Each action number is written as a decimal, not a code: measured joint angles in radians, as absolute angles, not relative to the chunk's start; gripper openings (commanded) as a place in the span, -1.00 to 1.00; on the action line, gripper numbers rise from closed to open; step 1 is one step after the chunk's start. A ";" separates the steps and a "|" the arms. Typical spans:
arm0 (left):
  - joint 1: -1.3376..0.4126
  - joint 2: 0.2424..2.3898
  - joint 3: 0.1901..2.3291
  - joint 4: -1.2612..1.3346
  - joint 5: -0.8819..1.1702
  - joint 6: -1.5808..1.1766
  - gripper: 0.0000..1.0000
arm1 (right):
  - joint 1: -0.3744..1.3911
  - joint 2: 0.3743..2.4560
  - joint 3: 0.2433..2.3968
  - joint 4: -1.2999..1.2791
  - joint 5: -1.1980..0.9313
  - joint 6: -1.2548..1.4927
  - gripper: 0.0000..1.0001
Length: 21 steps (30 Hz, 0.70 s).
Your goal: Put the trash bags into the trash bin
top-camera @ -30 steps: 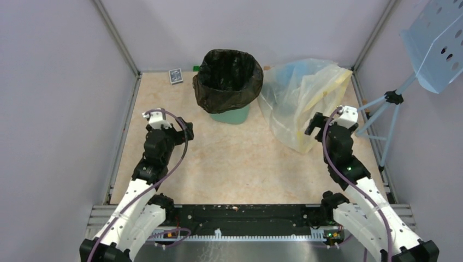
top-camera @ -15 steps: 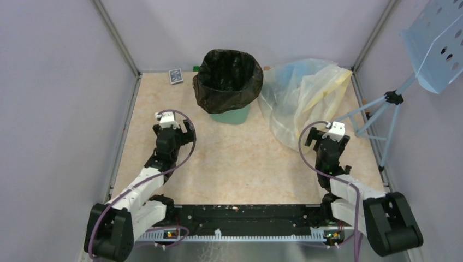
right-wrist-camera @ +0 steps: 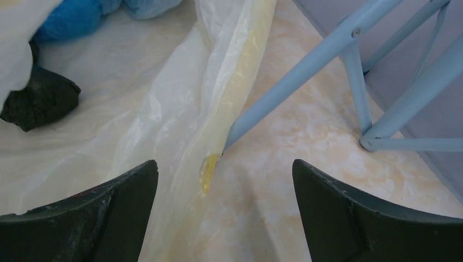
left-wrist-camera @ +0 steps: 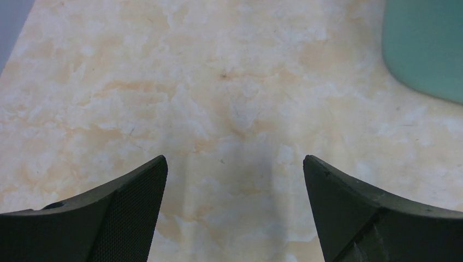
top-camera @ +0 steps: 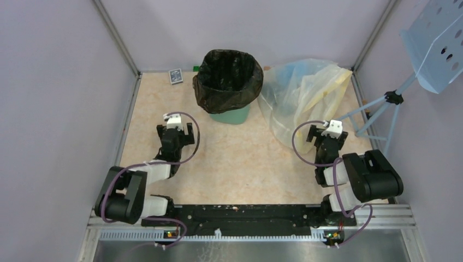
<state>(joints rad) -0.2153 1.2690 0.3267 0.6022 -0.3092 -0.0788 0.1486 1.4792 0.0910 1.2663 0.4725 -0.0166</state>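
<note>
Folding back toward their bases, both arms are now sitting bunched up at the near edge of the marbled beige table [top-camera: 240, 164]. A second ago their white forearms were reaching up from the bottom corners. The left gripper [top-camera: 176, 131] is ending up slightly nearer and lower than before. Its jaws are standing wide apart with nothing between them, and the left wrist view is showing only bare tabletop under the left gripper [left-wrist-camera: 235, 164], with a corner of the mint-green trash bin [left-wrist-camera: 426, 49] at upper right. The right gripper [top-camera: 326, 135] is likewise coming lower and slightly nearer. It is spread open and holding nothing, hovering just beside the edge of the clear and yellowish plastic bag [top-camera: 306, 93].

The black trash bag [top-camera: 226, 82] is sitting in the trash bin [top-camera: 232, 115] at the far middle of the table. Its mouth is gaping open and its glossy edge is hanging down over the rim, so only the bin's base is showing. Bag and bin are staying exactly where they were a second ago, well apart from both grippers.

The right wrist view is showing a light-blue tripod leg [right-wrist-camera: 306, 76] meeting the yellowish bag's edge [right-wrist-camera: 180, 109], and a crumpled black lump [right-wrist-camera: 41, 101] lying within the clear plastic. A small blue card box [top-camera: 175, 76] is resting at the far edge, left of the bin.
</note>
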 measured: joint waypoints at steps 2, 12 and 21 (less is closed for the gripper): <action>-0.187 1.324 0.314 0.655 -0.282 -0.063 0.97 | 0.147 1.479 0.113 1.270 0.465 -0.017 0.86; -0.099 1.468 0.321 0.855 -0.097 0.049 0.98 | 0.147 1.479 0.115 1.294 0.417 -0.027 0.87; -0.079 1.552 0.324 0.966 -0.015 0.078 0.97 | 0.147 1.479 0.115 1.294 0.414 -0.027 0.88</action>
<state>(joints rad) -0.0792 1.5520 0.3237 0.9665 -0.0147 0.0780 0.1471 1.4788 0.1150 1.2938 0.4137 -0.0265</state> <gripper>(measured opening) 0.987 0.939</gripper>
